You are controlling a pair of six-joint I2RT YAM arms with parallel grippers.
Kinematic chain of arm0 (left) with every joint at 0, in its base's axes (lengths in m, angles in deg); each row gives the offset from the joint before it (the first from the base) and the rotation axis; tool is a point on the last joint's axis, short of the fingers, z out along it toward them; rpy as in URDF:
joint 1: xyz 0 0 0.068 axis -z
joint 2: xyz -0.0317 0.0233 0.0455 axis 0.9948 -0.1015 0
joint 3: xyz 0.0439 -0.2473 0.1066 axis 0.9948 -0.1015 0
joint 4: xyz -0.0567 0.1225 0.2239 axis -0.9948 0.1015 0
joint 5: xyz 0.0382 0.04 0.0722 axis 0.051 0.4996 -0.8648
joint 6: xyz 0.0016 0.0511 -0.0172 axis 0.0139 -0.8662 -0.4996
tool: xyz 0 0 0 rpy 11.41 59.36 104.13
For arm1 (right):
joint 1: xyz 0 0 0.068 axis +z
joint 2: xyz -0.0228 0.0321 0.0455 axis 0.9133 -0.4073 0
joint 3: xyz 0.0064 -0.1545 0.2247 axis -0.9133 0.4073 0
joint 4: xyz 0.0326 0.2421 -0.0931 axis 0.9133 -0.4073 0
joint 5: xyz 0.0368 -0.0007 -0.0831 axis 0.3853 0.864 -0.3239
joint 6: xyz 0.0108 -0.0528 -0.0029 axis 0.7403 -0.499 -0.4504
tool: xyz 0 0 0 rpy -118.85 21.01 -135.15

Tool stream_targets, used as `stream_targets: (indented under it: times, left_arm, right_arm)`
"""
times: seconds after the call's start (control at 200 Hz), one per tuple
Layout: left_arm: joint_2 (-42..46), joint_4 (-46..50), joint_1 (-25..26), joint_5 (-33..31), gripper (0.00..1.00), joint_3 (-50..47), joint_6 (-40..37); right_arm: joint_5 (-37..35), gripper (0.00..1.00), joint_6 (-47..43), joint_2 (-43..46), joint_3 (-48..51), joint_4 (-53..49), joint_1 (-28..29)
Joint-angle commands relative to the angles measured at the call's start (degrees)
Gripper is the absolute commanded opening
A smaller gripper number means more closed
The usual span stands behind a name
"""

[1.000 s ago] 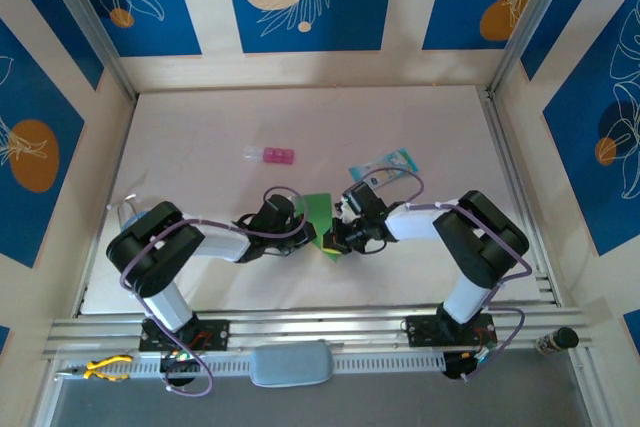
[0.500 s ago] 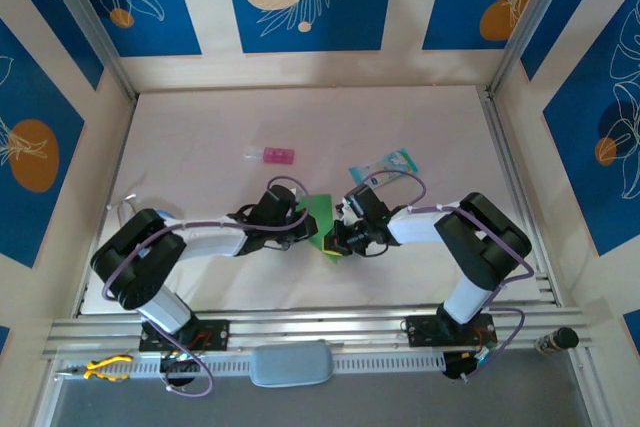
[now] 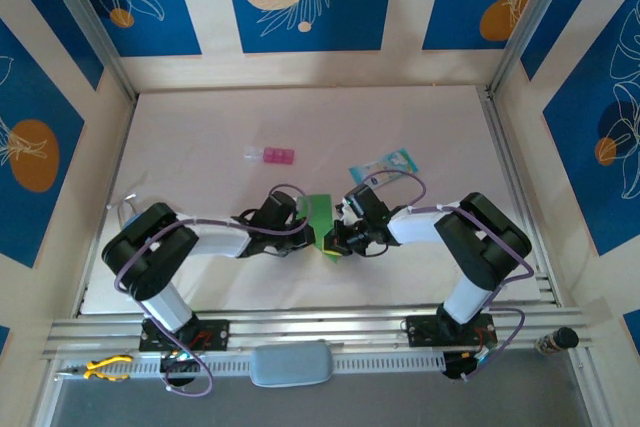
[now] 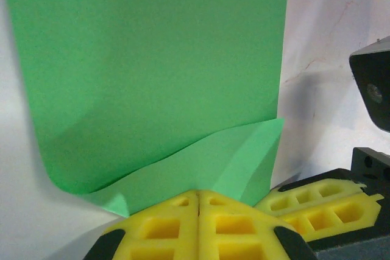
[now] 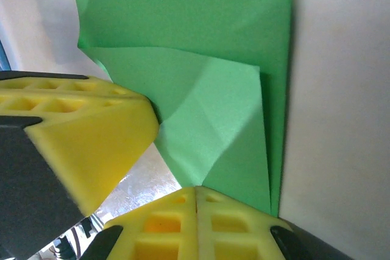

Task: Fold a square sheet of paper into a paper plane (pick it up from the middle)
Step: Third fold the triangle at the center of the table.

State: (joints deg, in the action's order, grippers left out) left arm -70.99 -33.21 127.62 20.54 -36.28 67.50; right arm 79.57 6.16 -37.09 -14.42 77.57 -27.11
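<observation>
Pale table (image 3: 200,127) w/ small pink block (image 3: 269,155) mid-back, pale blue packet (image 3: 385,164) to its right, apart

**Matching two-tone arms with yellow fingers**

The left arm (image 3: 220,243) and right arm (image 3: 415,225) look like twins: white link tubes and chunky black joint housings. Purple cables (image 3: 524,247) loop along each one. The left gripper (image 4: 198,196) has bright yellow finger pads (image 4: 164,226) moulded with square pockets, on black mounts.

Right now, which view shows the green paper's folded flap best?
Right wrist: the folded flap sits mid-frame, creases clear. Left wrist shows the green paper mostly flat, flap at the bottom. Top external: a tiny green strip, no creases visible.
</observation>
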Motion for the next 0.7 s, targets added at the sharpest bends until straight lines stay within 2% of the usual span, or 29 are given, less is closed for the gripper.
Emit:
stream_targets:
  times: [0.0, 0.395, 0.695]
  left_arm:
    - [-1.9, 1.3, -3.0, -1.8, 0.04, -1.5, -3.2]
    - [-0.4, 3.9, -12.2, 1.6, 0.04, -2.1, -6.1]
    - [4.7, 7.2, -12.7, 2.8, 0.05, -0.2, -6.7]
  right_arm:
    - [-3.4, 0.01, -1.2, -1.1, 1.7, -7.8, -0.2]
    - [-3.9, 0.01, -2.4, -0.9, 2.5, -8.3, -0.5]
    - [-3.4, 0.01, -2.5, -0.6, 1.9, -8.3, -0.5]
